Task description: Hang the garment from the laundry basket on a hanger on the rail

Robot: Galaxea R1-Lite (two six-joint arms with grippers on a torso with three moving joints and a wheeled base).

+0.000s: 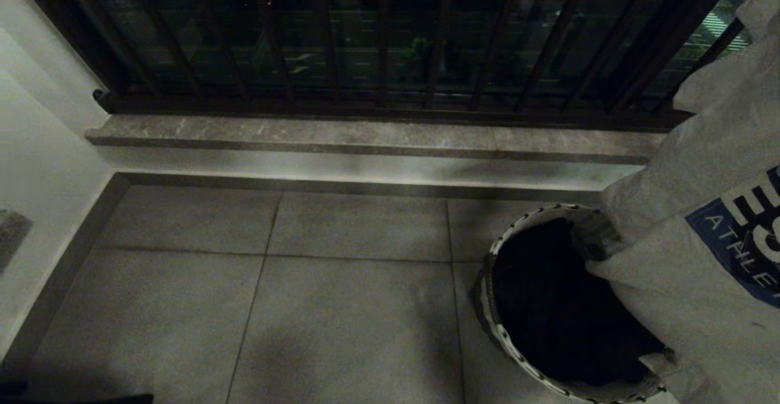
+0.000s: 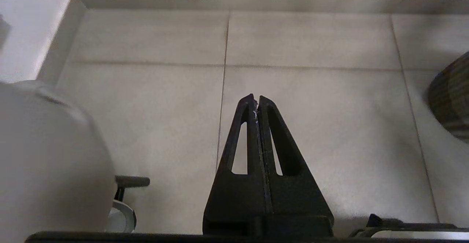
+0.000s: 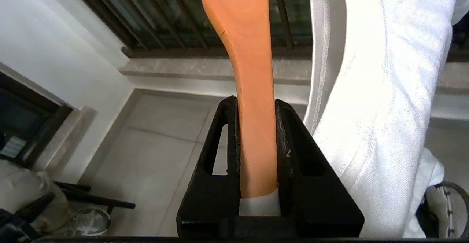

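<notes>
Between the 2 black fingers of the right gripper (image 3: pixel 256 103) an orange wooden hanger (image 3: pixel 245 52) is clamped, its flat arm rising out past the fingertips toward the dark balcony railing (image 1: pixel 378 32). Both fingers (image 3: pixel 289 136) are pressed against the sides of the wood, and the pale floor is seen in the gap at the base of the jaws beneath the hanger's end. Just beside the gripper, on the one side, the white garment (image 3: pixel 381 100) is draped from the hanger and hangs past the fingers, touching the outer face of 1 finger. In the head view the same garment (image 1: pixel 713 221), marked with a blue printed patch, fills the right edge and falls to the rim of the laundry basket (image 1: pixel 518 343), whose far right side is covered by it. The basket is stood on the tiled floor (image 1: pixel 317 306) below a stone ledge (image 1: pixel 365 133), and dark contents are seen inside it.

Over the bare tiles the left gripper (image 2: pixel 255 102) is held, its fingers pressed together with nothing between them, well apart from the basket (image 2: pixel 452 96) at the frame's edge.
</notes>
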